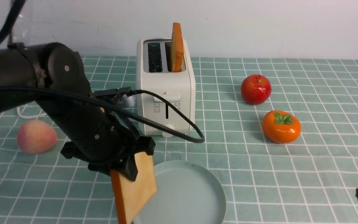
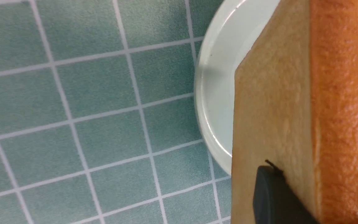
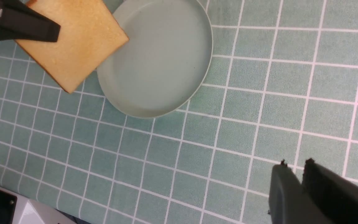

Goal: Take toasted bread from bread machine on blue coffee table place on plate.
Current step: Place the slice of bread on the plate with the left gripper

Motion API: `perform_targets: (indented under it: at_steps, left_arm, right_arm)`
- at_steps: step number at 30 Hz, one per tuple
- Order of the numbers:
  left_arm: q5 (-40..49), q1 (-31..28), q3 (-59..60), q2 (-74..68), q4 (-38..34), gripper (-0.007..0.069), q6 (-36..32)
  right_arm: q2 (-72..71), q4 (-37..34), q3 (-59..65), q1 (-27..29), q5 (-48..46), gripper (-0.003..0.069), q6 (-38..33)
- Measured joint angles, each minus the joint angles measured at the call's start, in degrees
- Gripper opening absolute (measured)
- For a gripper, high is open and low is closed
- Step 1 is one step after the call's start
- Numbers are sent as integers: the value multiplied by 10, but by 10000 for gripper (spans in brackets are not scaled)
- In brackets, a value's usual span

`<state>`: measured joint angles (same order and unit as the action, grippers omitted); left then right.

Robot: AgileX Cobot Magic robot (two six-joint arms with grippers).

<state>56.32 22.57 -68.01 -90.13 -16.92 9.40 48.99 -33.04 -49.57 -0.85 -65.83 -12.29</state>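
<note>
My left gripper is shut on one slice of toasted bread, held on edge just above the left rim of the pale blue-green plate. The wrist view shows the slice beside the plate rim, with one black finger on its face. The right wrist view shows the same slice and plate. A second slice stands upright in the right slot of the cream-white bread machine. My right gripper is slightly open and empty over the teal gridded table, far right.
A red apple and an orange persimmon lie right of the toaster. A peach lies at the left. The toaster's white cord runs behind my left arm. A white device corner shows off the table edge.
</note>
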Motion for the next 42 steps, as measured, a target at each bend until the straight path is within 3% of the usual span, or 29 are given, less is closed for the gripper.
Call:
perform_targets:
  at_steps: [14, 17, 23, 27, 33, 36, 42]
  left_arm:
    - [6, 0, 0, 81, 11, 112, 1]
    - [10, 0, 0, 88, -59, 112, -9]
    - [11, 0, 0, 25, -203, 112, -113]
    - [6, 0, 0, -48, -242, 111, -155]
    - [-20, 0, 0, -113, -246, 113, -183]
    - [-31, 0, 0, -122, -247, 183, -191]
    - [-35, 0, -2, -125, -175, 469, -192]
  right_arm:
    - [0, -21, 0, 0, 10, 101, 0]
    - [0, -22, 0, 0, 21, 104, 0]
    - [0, -29, 0, 0, 30, 106, 0]
    - [0, -34, 0, 0, 31, 106, 0]
    - [0, -38, 0, 0, 33, 106, -1]
    - [0, -38, 0, 0, 36, 106, -1]
    - [0, -38, 0, 0, 36, 106, -1]
